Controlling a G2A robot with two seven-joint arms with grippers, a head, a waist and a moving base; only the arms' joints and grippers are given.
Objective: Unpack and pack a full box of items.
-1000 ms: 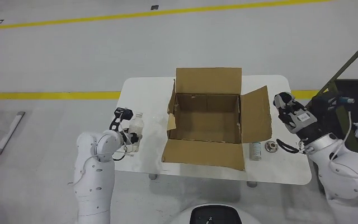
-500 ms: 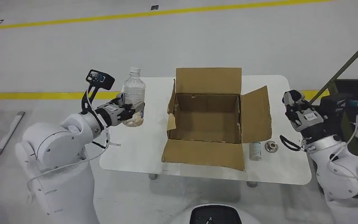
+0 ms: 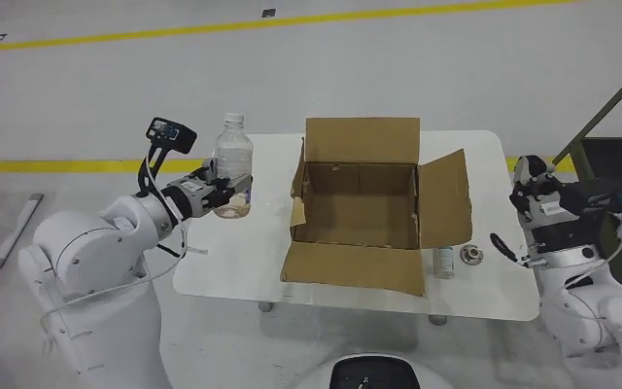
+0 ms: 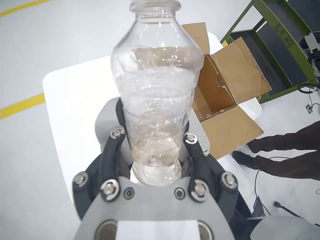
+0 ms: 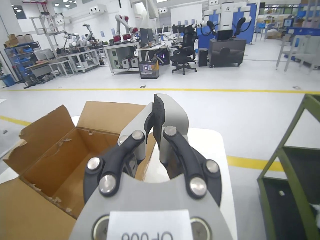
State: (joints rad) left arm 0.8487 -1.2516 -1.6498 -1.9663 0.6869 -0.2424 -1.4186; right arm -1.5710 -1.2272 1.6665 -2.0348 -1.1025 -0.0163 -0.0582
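Right tool [image 5: 155, 116] farther from box [image 3: 362, 139] than before, seemingly off-table

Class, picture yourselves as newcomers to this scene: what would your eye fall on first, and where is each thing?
First comes the clear bottle, held upright in the left gripper at the left end of the white table. Next is the big open cardboard box in the middle of the table, flaps spread, its floor bare. A small container and a round piece lie just right of it, and the shut right gripper hangs by the table's right end.
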